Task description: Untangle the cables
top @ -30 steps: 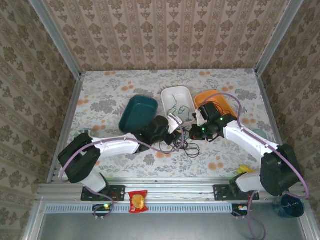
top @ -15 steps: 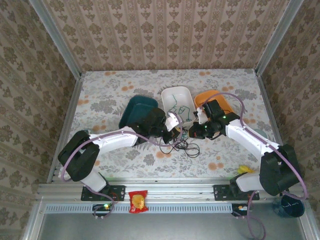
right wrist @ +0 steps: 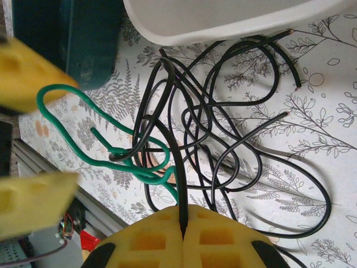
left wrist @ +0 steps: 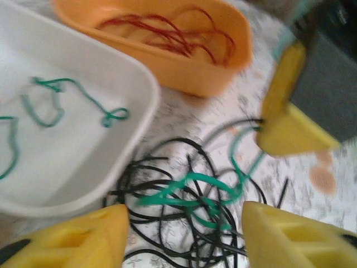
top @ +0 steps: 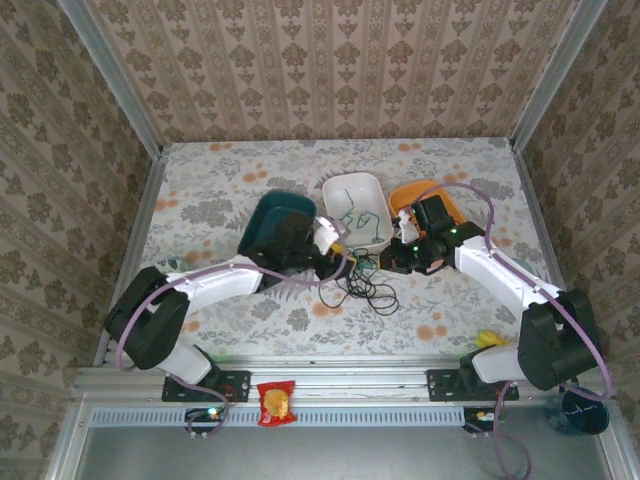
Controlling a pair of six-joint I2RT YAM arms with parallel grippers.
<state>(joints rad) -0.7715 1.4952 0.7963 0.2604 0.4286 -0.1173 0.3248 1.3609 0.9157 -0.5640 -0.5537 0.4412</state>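
Right wrist view shows the right gripper [right wrist: 183, 216] with its jaws pressed together on a black cable [right wrist: 178, 192] that rises out of the tangle [right wrist: 223, 151]. From the left wrist, the left gripper [left wrist: 184, 231] hangs over that tangle, jaws apart and empty. A green cable [left wrist: 192, 178] loops through the black ones on the table [right wrist: 323, 67], just beside a white tray [left wrist: 83, 184] holding loose green cables [left wrist: 50, 106]. Red cables [left wrist: 167, 33] lie in an orange tray [left wrist: 212, 72]. A teal tray [right wrist: 61, 39] sits near.
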